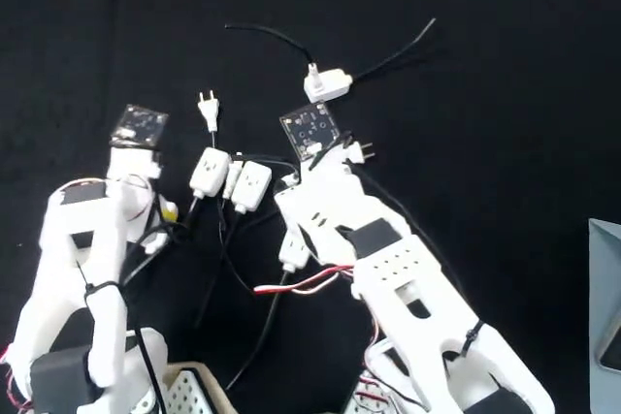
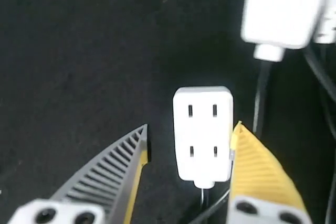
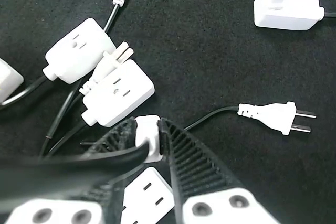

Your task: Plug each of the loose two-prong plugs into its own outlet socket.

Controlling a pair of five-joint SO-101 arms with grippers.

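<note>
Now the left end effector (image 2: 190, 127) stands spread around a white outlet socket (image 2: 203, 135) on the black counter (image 3: 210, 51), while the right end effector (image 3: 148, 123) pinches a white plug (image 3: 148, 139) just beside another socket (image 3: 118, 93).

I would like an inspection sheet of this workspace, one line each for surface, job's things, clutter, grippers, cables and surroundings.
Surface: black cloth table, flat.
Job's things: white two-prong plug lying loose; white outlet socket and second white outlet socket side by side; white four-slot socket block.
Clutter: nothing seen.
Grippers: left gripper open, its fingers either side of the four-slot socket block; right gripper shut on a small white plug body.
Cables: black cables winding over the cloth; red and white wires beside the right arm.
Surroundings: tan box at the near edge; grey object at the right edge.
</note>
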